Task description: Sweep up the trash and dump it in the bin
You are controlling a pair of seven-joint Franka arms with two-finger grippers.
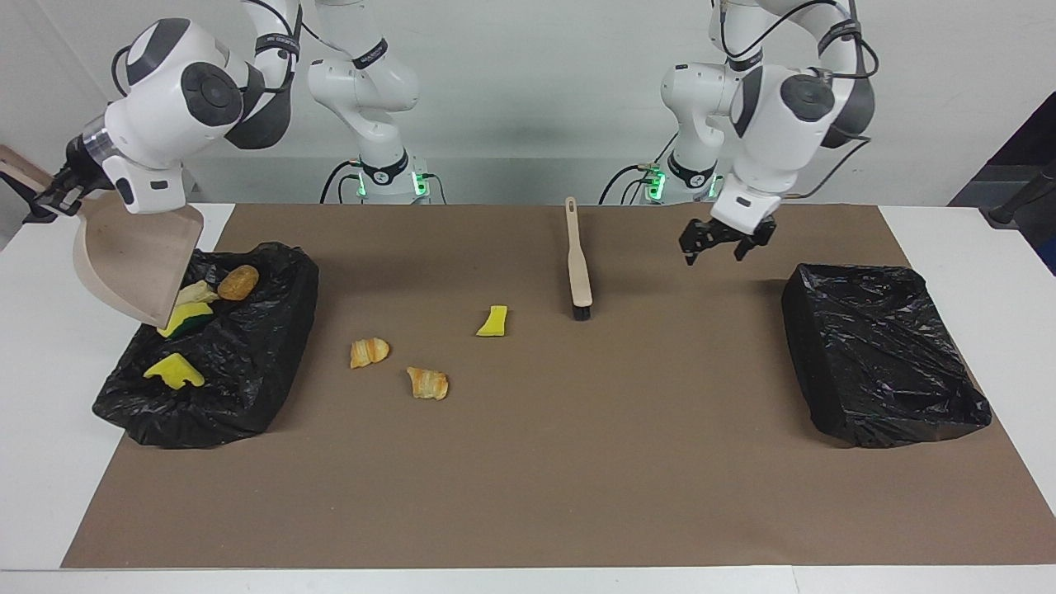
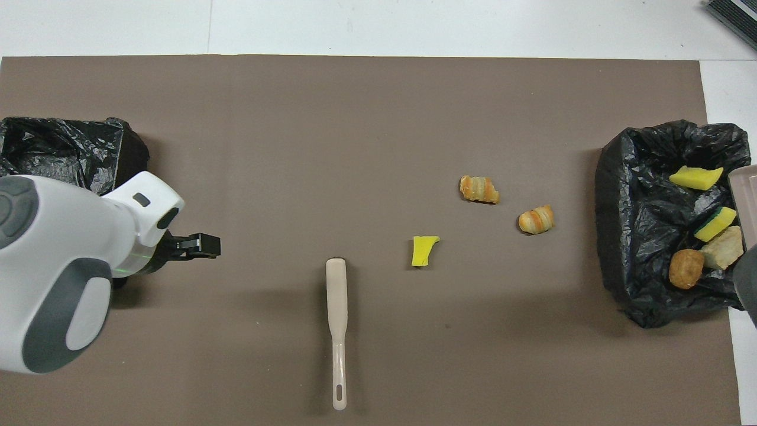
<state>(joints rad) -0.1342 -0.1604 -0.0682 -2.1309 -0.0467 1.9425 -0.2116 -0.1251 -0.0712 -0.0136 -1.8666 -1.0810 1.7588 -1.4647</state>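
Brown mat [image 1: 577, 478] on white table [image 1: 41, 462], left gripper [image 1: 726, 244] jaws wide, right gripper [image 1: 45, 195] jaws clamping dustpan [image 1: 132, 264].

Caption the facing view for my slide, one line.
Right claw tips the dustpan over a black-lined bin; brush and three scraps remain on the mat.

Plain pale grey wall [image 1: 511, 82], matte and evenly lit. White rectangular table [image 1: 949, 247] under a large brown paper sheet [image 1: 577, 462]. Dark slanted panel [image 1: 1023, 165] at the left arm's end of the table.
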